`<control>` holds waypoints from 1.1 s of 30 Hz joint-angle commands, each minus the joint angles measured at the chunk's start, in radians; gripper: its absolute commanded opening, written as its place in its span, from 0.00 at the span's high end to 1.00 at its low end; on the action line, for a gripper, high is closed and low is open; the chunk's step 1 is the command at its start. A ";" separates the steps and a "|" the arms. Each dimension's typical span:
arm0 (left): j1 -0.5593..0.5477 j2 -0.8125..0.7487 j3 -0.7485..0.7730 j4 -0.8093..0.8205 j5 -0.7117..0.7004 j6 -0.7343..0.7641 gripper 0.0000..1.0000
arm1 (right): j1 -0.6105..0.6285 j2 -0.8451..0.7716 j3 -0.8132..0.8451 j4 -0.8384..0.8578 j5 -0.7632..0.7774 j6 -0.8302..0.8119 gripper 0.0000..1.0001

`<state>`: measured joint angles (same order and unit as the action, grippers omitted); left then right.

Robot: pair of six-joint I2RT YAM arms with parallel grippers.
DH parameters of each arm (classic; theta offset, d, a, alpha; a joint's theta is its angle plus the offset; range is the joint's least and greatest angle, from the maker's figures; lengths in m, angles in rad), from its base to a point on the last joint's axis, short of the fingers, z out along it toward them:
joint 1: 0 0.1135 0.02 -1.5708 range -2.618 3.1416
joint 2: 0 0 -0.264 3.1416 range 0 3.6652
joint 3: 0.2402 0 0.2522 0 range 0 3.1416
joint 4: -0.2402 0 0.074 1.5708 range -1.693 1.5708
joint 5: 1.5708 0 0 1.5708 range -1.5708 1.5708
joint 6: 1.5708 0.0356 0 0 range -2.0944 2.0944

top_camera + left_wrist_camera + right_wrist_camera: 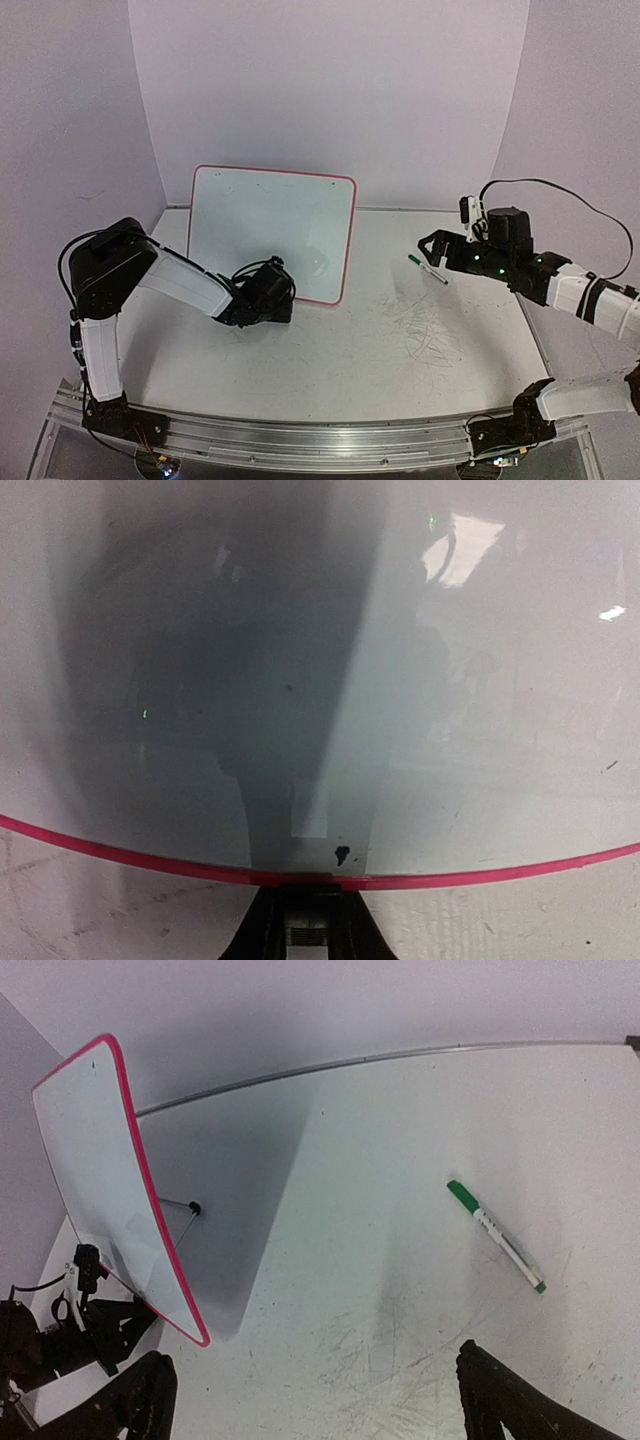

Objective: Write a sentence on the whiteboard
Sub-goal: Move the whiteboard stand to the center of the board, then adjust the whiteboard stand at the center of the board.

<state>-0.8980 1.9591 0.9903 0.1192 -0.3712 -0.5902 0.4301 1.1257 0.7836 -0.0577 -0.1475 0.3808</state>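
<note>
The rectangular white board with its thin pink-red frame (270,225) stands upright at the back left of the pale, scuffed table (380,350), leaning slightly backwards. Its writing surface is glossy white with a few faint specks. The left gripper (268,300) sits low at the middle of the board's bottom edge, and its black fingers (262,935) are pinched together on the pink rim. Well off to the right, a slim white marker with a green cap (427,268) lies flat on the table. The right gripper (431,246) hovers just beside it with its jaws spread wide, holding nothing.
</note>
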 commanded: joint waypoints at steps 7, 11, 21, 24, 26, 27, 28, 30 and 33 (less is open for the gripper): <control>-0.157 0.094 0.157 0.019 0.147 -0.053 0.65 | 0.128 0.054 -0.051 0.050 0.072 0.120 0.02; -0.164 0.014 0.110 0.021 0.143 -0.043 0.53 | 0.173 0.091 -0.046 0.050 0.132 0.172 0.02; -0.176 -0.350 -0.110 0.017 0.077 0.039 0.30 | 0.408 0.401 0.157 0.050 0.285 0.211 0.06; -0.172 -0.501 -0.161 -0.021 -0.047 0.090 0.22 | 0.479 0.548 0.271 0.039 0.304 0.210 0.08; -0.164 -0.590 -0.165 -0.066 -0.148 0.120 0.17 | 0.521 0.652 0.361 0.018 0.303 0.203 0.10; -0.159 -0.621 -0.163 -0.082 -0.185 0.129 0.16 | 0.535 0.707 0.410 0.004 0.304 0.205 0.11; -0.155 -0.654 -0.162 -0.095 -0.222 0.139 0.14 | 0.547 0.745 0.444 -0.008 0.302 0.210 0.12; -0.149 -0.721 -0.163 -0.111 -0.284 0.153 0.13 | 0.566 0.826 0.517 -0.033 0.301 0.223 0.15; -0.143 -0.798 -0.174 -0.113 -0.341 0.161 0.12 | 0.575 0.909 0.582 -0.051 0.315 0.256 0.21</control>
<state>-1.0512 1.2502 0.8294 0.0425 -0.5529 -0.4759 0.9929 1.9522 1.2754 -0.0599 0.1213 0.5941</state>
